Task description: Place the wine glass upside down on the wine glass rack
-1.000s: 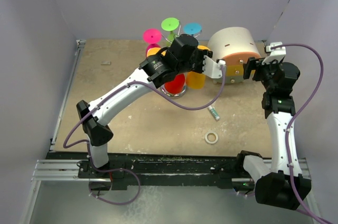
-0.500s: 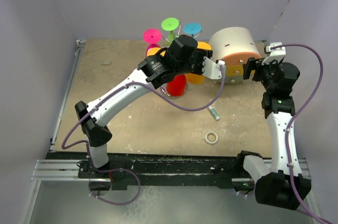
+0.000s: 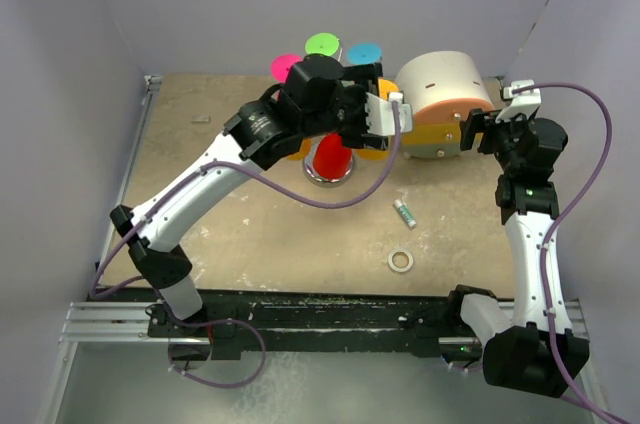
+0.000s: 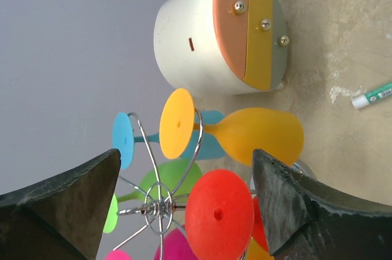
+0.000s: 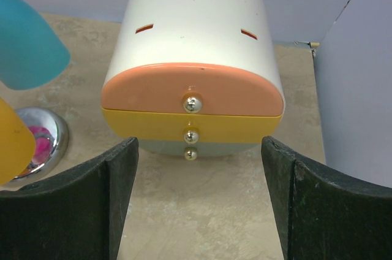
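The red wine glass (image 3: 330,156) hangs upside down on the chrome wine glass rack (image 4: 156,208), its round foot (image 4: 219,214) uppermost and facing my left wrist camera. My left gripper (image 4: 185,152) is open, and the fingers stand wide on either side of that foot without touching it. In the top view the left gripper (image 3: 365,109) hovers over the rack, whose mirror base (image 3: 318,176) shows below the red bowl. My right gripper (image 5: 199,142) is open and holds nothing, facing the drawer box; in the top view this right gripper (image 3: 478,129) is at the right.
Yellow (image 4: 263,134), blue (image 4: 122,140), green (image 3: 322,44) and pink (image 3: 287,66) glasses also hang on the rack. The white-and-orange drawer box (image 3: 445,94) stands right of it. A small tube (image 3: 404,212) and a tape ring (image 3: 401,261) lie on the table.
My left gripper has opened wide and drawn back up and to the left, off the red glass. The glass stays hanging on the rack. The right arm has not moved.
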`<action>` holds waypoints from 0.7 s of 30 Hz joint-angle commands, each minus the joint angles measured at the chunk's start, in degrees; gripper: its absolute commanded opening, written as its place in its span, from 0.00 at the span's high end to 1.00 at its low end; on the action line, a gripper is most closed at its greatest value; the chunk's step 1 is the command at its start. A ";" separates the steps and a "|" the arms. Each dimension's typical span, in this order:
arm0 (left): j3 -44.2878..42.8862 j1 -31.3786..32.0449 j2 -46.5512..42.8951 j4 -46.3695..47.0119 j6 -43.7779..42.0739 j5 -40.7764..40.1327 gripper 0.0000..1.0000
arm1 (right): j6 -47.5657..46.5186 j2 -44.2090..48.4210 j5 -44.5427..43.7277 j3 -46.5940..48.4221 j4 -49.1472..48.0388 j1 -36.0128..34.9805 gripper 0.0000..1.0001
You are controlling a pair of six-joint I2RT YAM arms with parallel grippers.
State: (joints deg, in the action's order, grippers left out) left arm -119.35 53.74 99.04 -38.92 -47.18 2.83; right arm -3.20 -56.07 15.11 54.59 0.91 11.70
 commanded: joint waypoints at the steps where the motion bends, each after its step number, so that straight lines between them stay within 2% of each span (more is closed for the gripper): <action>1: -0.63 -3.33 -4.82 1.50 6.88 4.33 0.05 | -0.69 0.53 0.44 0.26 -2.77 0.66 0.16; 3: -0.46 -5.54 -6.37 2.19 9.69 5.77 0.00 | -0.66 0.53 0.36 0.30 -2.84 0.83 0.16; 6: 0.89 -9.12 -8.76 3.61 14.25 7.40 0.01 | -0.65 0.38 0.40 0.17 -2.92 0.95 0.15; 10: 7.40 -12.39 -13.77 6.93 16.45 4.03 0.01 | -0.76 -0.23 0.39 0.26 -2.84 1.04 0.13; 13: 13.94 -15.47 -18.12 11.34 19.40 -0.75 0.01 | -1.02 -0.69 -0.41 0.37 -2.84 1.10 0.10; 17: 23.40 -21.89 -23.76 23.07 24.42 -14.84 0.01 | -1.43 -0.88 -2.44 0.43 -3.13 1.22 0.02; 21: 28.64 -26.35 -28.52 24.25 29.99 -18.77 0.01 | -1.89 -1.25 -4.27 0.81 -3.28 1.35 0.00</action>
State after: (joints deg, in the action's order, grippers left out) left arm -94.30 30.59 75.29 -22.61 -24.88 -7.77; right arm -4.08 -57.21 13.52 54.59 0.67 12.67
